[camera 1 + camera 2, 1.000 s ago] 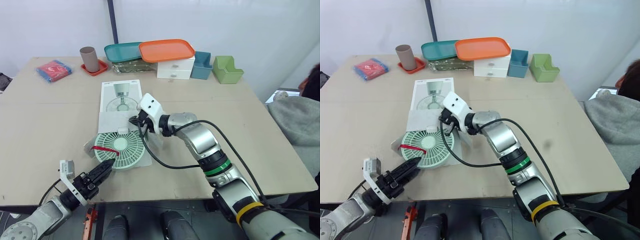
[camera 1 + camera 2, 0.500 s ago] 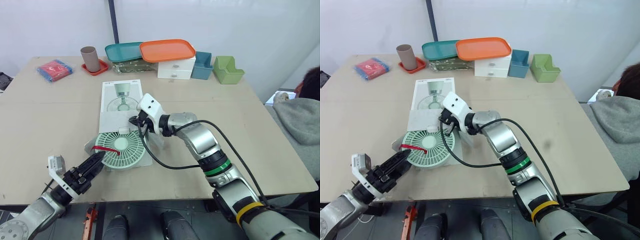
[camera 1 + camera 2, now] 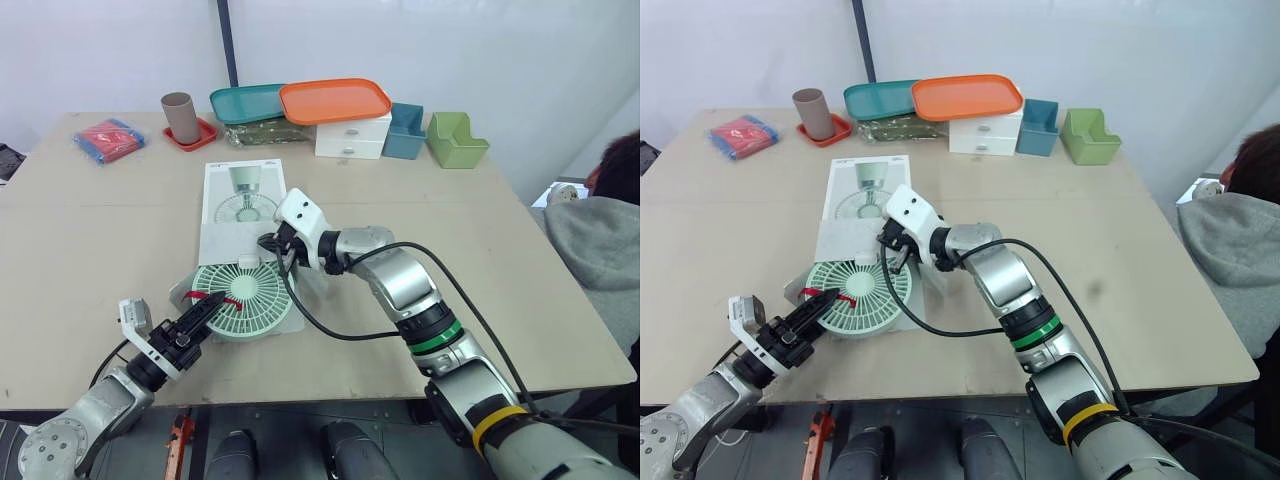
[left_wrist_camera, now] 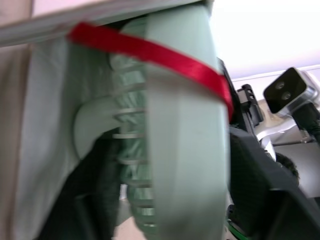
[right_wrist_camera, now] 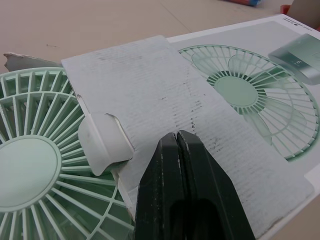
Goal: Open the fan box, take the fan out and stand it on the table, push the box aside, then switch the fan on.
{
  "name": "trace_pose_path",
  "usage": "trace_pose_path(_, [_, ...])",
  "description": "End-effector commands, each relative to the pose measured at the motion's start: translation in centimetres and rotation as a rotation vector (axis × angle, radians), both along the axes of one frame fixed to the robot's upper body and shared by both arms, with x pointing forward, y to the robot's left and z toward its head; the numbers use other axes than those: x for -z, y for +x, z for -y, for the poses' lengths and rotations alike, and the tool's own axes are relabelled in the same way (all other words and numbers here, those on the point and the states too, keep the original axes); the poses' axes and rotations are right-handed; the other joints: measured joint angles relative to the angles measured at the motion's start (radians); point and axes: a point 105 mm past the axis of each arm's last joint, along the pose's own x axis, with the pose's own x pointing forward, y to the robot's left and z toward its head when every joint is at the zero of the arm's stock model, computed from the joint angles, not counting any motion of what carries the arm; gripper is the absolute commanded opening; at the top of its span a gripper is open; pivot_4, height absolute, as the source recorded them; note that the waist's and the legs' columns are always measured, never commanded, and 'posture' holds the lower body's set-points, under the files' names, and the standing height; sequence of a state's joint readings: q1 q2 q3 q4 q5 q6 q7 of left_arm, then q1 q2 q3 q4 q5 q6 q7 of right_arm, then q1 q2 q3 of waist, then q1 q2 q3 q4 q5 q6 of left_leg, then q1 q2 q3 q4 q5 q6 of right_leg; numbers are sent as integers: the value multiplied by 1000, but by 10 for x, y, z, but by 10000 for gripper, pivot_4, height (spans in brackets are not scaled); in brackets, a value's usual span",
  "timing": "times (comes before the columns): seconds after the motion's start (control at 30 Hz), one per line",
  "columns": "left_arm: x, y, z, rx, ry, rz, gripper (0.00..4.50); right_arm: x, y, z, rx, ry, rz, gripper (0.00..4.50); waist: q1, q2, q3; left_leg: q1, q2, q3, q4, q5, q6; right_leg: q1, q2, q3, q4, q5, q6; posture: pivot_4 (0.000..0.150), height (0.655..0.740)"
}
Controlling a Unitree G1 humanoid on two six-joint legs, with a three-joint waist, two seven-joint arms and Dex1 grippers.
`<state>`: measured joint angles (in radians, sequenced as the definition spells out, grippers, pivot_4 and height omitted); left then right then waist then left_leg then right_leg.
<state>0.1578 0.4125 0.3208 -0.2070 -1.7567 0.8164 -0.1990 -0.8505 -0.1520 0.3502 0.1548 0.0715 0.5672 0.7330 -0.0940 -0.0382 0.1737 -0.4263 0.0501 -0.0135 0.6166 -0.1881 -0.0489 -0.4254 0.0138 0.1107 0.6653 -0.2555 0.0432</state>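
Now | fan [image 3: 240, 298] lies flat near the front of the table [image 3: 100, 230], half out of its box [image 3: 240, 205] | right fingers [image 5: 165, 200], clenched together, press the box flap [image 5: 165, 95] down, apparently to pin it | left fingers [image 3: 195, 318] clasp the fan's rim beside the red ribbon [image 3: 208, 297], seemingly to draw it free

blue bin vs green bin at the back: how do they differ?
Colour: blue bin is teal-blue, green bin light green. Position: blue bin sits against the white drawer unit; green bin is further right, clear of the unit. Both are upright and open-topped.
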Motion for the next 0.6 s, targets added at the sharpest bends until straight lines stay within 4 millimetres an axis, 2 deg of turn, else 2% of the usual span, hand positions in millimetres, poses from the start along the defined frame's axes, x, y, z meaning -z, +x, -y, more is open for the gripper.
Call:
trace_pose_path(0.03, [0,-5,-2,-2,4,-11,18197,-2,-1,-3,-5,4,11,0,0,0,0,0,0,0,0,0,0,0,0,0,0,0,0,1500,7400])
trace_pose_path(0.23, [4,-13,2,-3,-37,-50,18197,-3,-2,-5,-4,10,12,0,0,0,0,0,0,0,0,0,0,0,0,0,0,0,0,1500,7400])
trace_pose_path(0.37, [11,-29,7,7,-50,-102,18197,-4,0,-5,2,14,19,0,-1,0,0,0,0,0,0,0,0,0,0,0,0,0,0,1500,7400])
trace_pose_path(0.6, [18,-53,3,-25,-82,-169,18197,-5,0,-7,7,15,27,0,-1,0,0,1,0,0,0,0,0,0,-1,0,0,-2,-3,1500,7400])
